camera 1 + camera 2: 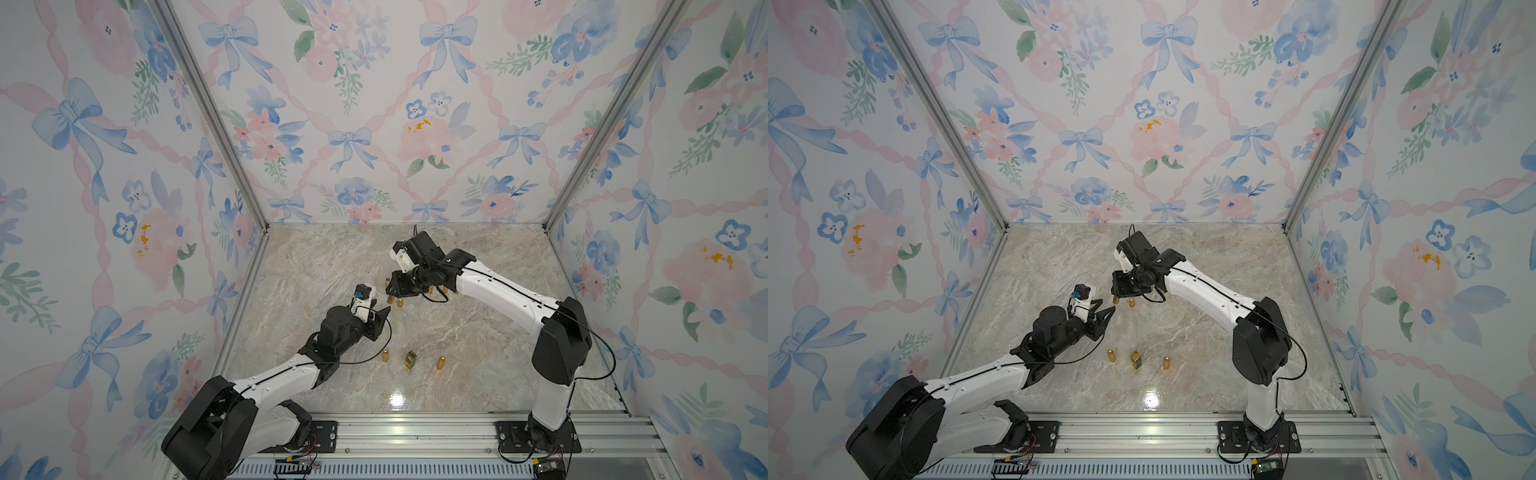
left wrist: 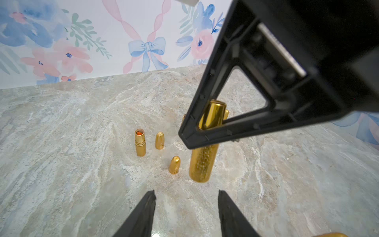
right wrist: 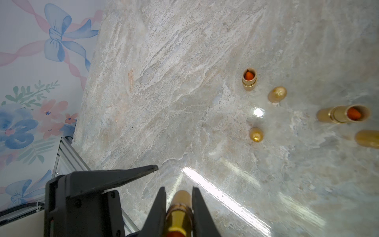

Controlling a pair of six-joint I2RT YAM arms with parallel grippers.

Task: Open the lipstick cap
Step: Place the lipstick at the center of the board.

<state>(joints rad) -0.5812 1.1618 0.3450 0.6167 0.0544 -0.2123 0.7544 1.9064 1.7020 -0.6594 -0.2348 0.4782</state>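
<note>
Lipstick [image 2: 202, 164] upright, clamped near top by right fingers [image 3: 158, 207], lower end well above desk [image 2: 82, 143], likely steadied for opposing pull; left fingers [image 2: 143, 213] apart, empty, near it; cap state unclear

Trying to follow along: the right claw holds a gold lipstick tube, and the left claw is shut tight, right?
Not quite: the left wrist view shows the left gripper open and empty. The right gripper does hold the gold lipstick tube.

Two end effectors [image 1: 382, 306] (one square case [image 1: 410, 359])
</note>
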